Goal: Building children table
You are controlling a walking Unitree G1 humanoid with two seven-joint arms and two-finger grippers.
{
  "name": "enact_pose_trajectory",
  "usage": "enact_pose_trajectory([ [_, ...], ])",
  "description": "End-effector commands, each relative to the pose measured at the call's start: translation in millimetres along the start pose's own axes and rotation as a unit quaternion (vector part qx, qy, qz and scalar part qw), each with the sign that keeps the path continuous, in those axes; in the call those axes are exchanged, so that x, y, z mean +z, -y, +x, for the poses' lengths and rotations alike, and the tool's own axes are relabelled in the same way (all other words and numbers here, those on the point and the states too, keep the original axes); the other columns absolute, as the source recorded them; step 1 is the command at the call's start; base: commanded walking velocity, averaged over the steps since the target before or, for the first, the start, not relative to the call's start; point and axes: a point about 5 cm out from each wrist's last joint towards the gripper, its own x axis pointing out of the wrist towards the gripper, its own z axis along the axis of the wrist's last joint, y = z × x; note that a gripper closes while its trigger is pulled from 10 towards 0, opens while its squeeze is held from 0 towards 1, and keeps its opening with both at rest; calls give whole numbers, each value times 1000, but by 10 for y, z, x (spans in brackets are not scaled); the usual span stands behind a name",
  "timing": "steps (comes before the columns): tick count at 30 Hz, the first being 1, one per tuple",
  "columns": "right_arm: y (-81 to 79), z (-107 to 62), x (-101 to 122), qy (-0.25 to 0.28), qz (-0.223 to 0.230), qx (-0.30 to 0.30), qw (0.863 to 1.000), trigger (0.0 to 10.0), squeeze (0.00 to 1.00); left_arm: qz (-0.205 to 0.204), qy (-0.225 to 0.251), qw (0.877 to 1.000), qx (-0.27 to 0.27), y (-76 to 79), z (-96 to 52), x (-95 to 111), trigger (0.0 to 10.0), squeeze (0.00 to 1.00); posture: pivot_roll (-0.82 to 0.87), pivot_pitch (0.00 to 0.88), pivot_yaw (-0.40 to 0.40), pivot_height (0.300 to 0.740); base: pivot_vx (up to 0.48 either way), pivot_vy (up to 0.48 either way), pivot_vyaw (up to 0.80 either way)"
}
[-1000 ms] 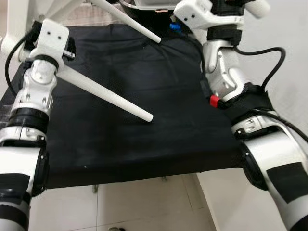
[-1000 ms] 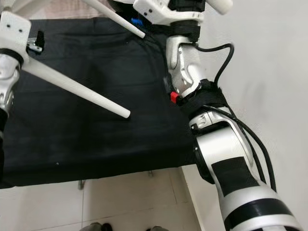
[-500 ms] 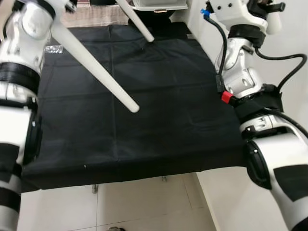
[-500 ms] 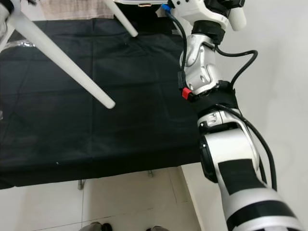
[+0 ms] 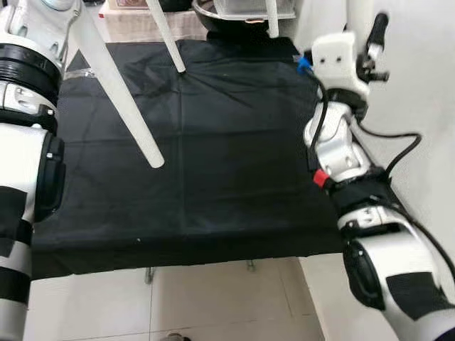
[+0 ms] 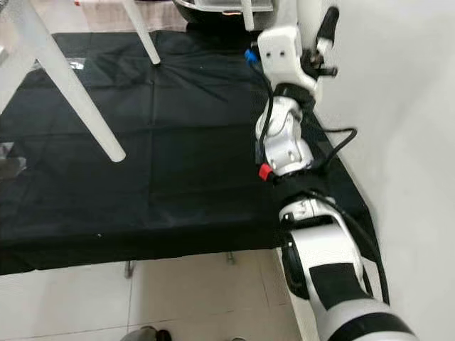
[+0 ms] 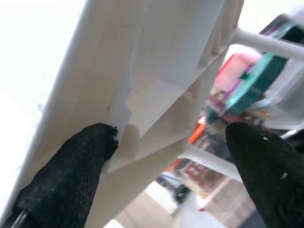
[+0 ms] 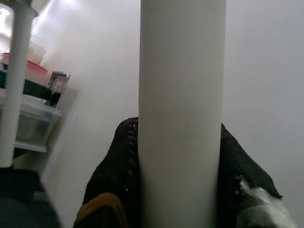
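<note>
A white children's table hangs in the air over a black cloth-covered bench (image 5: 234,177), its top beyond the upper edge of the head views. One long white leg (image 5: 117,85) slants down at the left. Two more legs (image 5: 169,39) (image 5: 271,15) point down at the far edge. My right gripper (image 5: 366,35) is raised by the wall, and in the right wrist view it (image 8: 180,156) is shut on a round white leg (image 8: 180,71). My left gripper (image 7: 171,137) is open at the ribbed underside (image 7: 142,71) of the tabletop.
A white wall (image 5: 419,106) runs close along the right side. Clear storage boxes and a metal bowl (image 5: 213,8) stand behind the bench. A small clear bag (image 5: 79,71) lies on the cloth at the far left. Tiled floor (image 5: 213,305) lies in front.
The left arm has gone up and the right arm has come down with the table. Its legs have swung from slanting across the cloth to pointing more steeply down. The right wrist now stands upright beside the wall.
</note>
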Motion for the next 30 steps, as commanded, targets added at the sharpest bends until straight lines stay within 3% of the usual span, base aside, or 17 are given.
enact_pose_trajectory([
  [1, -82, -214, -382, -75, -30, 57, 995, 0, 0, -39, -13, 999, -6, 6, -37, -79, 10000, 0, 184, 51, 0, 740, 0, 0, 0],
  [2, -115, -267, -416, -86, -14, 72, 994, 0, 0, -64, -25, 997, -39, 169, -75, -148, 10000, 0, 182, 53, 0, 740, 0, 0, 0],
  [4, -240, -428, -506, -133, 67, 125, 981, 0, 0, -128, -46, 982, -132, 816, -332, -362, 10000, 0, 169, 73, 7, 740, 0, 0, 0],
  [5, -240, -428, -506, -133, 67, 125, 981, 0, 0, -128, -46, 982, -132, 816, -332, -362, 10000, 0, 169, 73, 7, 740, 0, 0, 0],
  [7, -321, -547, -574, -174, 110, 149, 967, 0, 0, -181, -68, 962, -192, 1367, -667, -490, 10000, 0, 156, 79, 2, 740, 0, 0, 0],
  [9, -321, -547, -574, -174, 110, 149, 967, 0, 0, -181, -68, 962, -192, 1367, -667, -490, 10000, 0, 156, 79, 2, 740, 0, 0, 0],
  [12, -392, -644, -641, -211, 116, 173, 955, 0, 0, -239, -99, 940, -221, 1874, -1104, -530, 10000, 0, 146, 100, -3, 740, 0, 0, 0],
  [13, -392, -644, -641, -211, 116, 173, 955, 0, 0, -239, -99, 940, -221, 1874, -1104, -530, 10000, 0, 146, 100, -3, 740, 0, 0, 0],
  [14, -412, -664, -666, -227, 123, 179, 949, 0, 0, -256, -106, 933, -229, 2010, -1271, -497, 10000, 0, 142, 105, -5, 740, 0, 0, 0],
  [15, -412, -664, -666, -227, 123, 179, 949, 0, 0, -256, -106, 933, -229, 2010, -1271, -497, 10000, 0, 142, 105, -5, 740, 0, 0, 0],
  [18, -467, -724, -746, -276, 137, 192, 931, 0, 0, -298, -121, 917, -236, 2181, -1594, -395, 10000, 0, 136, 119, -15, 740, 0, 0, 0],
  [21, -489, -759, -790, -299, 141, 199, 922, 0, 0, -311, -130, 912, -235, 2204, -1714, -362, 10000, 0, 138, 122, -17, 740, 0, 0, 0],
  [24, -579, -906, -869, -349, 164, 225, 895, 0, 0, -328, -145, 902, -240, 2235, -2022, -299, 10000, 0, 150, 128, -30, 740, 0, 0, 0],
  [27, -622, -975, -891, -372, 178, 238, 879, 0, 0, -338, -160, 897, -235, 2230, -2148, -278, 10000, 0, 147, 129, -29, 740, 0, 0, 0],
  [28, -634, -1007, -906, -382, 179, 241, 874, 2863, 0, -341, -166, 895, -236, 2223, -2257, -257, 10000, 0, 149, 131, -30, 740, 0, 0, 0],
  [29, -645, -1007, -890, -378, 189, 246, 872, 10000, 43, -347, -178, 891, -235, 2208, -2345, -242, 10000, 0, 151, 129, -33, 740, 0, 0, 0],
  [30, -645, -1007, -890, -378, 189, 246, 872, 10000, 43, -347, -178, 891, -235, 2208, -2345, -242, 10000, 0, 151, 129, -33, 740, 0, 0, 0],
])
